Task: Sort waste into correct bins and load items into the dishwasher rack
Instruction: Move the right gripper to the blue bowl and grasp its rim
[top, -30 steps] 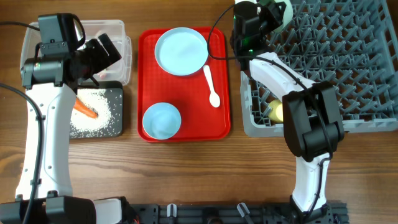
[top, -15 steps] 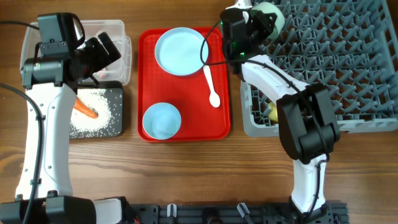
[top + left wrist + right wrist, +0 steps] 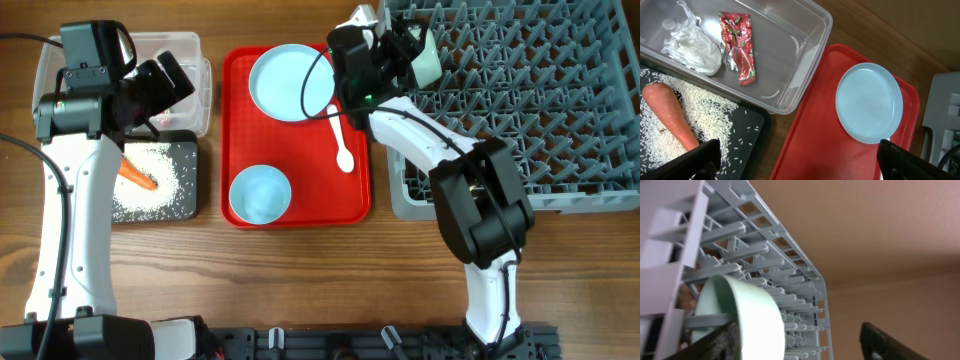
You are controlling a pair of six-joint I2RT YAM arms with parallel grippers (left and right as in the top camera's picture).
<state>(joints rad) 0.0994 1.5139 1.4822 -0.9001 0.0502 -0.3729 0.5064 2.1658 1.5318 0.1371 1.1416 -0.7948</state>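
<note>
The right gripper (image 3: 797, 330) has its jaws spread wide at the far left corner of the grey dishwasher rack (image 3: 540, 90), where a mint bowl (image 3: 747, 315) stands on edge among the upright pegs; the bowl's rim lies just beside one finger, and whether the two touch cannot be told from the wrist view. The left gripper (image 3: 797, 150) hangs open over the bins, holding nothing. In the clear tub (image 3: 790, 35) lie a crumpled plastic bag (image 3: 690, 45) and a red snack wrapper (image 3: 740, 50), side by side; the wrapper carries printed markings, possibly a logo, too small and creased to read. Just beside the tub, the black tray (image 3: 756, 116) holds an orange carrot (image 3: 667, 112) lying on scattered white rice (image 3: 715, 115). On the flat red serving tray (image 3: 815, 125) sit a round pale blue plate (image 3: 869, 102), a pale blue bowl (image 3: 260, 193) well apart from it, and a white spoon (image 3: 339, 138) near the plate's edge
</note>
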